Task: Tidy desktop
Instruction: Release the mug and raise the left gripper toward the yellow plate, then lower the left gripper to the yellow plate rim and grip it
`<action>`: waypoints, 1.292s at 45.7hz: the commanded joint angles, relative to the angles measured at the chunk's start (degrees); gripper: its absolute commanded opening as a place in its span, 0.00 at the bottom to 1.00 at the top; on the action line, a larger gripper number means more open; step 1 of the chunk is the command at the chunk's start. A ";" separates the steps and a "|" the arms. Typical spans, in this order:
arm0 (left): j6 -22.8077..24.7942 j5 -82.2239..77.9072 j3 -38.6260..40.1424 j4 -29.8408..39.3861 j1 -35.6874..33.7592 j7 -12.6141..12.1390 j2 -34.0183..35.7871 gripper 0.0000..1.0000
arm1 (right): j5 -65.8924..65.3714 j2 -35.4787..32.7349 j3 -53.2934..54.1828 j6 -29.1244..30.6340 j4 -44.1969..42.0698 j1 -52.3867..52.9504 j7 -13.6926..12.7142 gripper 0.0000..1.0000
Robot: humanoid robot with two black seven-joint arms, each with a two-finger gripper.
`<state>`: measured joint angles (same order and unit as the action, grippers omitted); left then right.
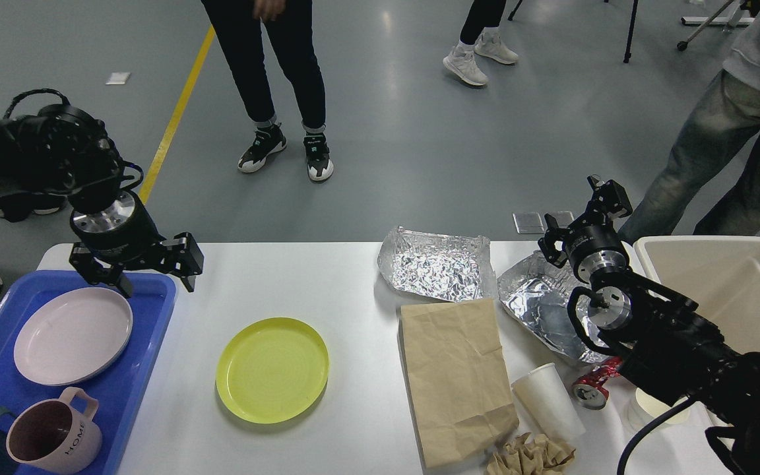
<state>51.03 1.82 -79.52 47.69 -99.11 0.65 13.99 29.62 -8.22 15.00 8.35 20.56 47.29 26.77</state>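
A: The left gripper (pixel 153 272) hangs with its jaws spread and empty, over the far left of the desktop (pixel 287 277), beside the blue tray (pixel 149 330). If it descends carelessly for the yellow plate (pixel 272 369), the thin rim may slip.

B: And the right gripper (pixel 584 218)?

A: Spread and empty too (above the foil).

B: Counts?

A: Two plates, two foil sheets (pixel 437 265), one paper bag (pixel 456 379), one white cup (pixel 548 402), two mugs (pixel 57 439).

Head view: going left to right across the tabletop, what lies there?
Blue tray with pink plate → yellow plate → brown paper bag → white paper cup → red can → beige bin.
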 commanded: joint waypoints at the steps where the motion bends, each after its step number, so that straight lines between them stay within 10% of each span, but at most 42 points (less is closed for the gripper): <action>1: -4.71 -0.06 0.86 -0.93 2.87 -0.30 -3.44 0.89 | 0.00 -0.04 -0.06 0.00 0.00 0.00 0.03 1.00; 59: -17.28 -0.77 4.90 -13.50 25.99 -0.65 -11.53 0.90 | 0.00 0.04 0.03 0.00 0.00 0.00 0.03 1.00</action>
<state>35.68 0.97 -74.70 34.75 -73.99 -0.07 2.55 29.62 -8.23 15.03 8.35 20.57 47.29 26.79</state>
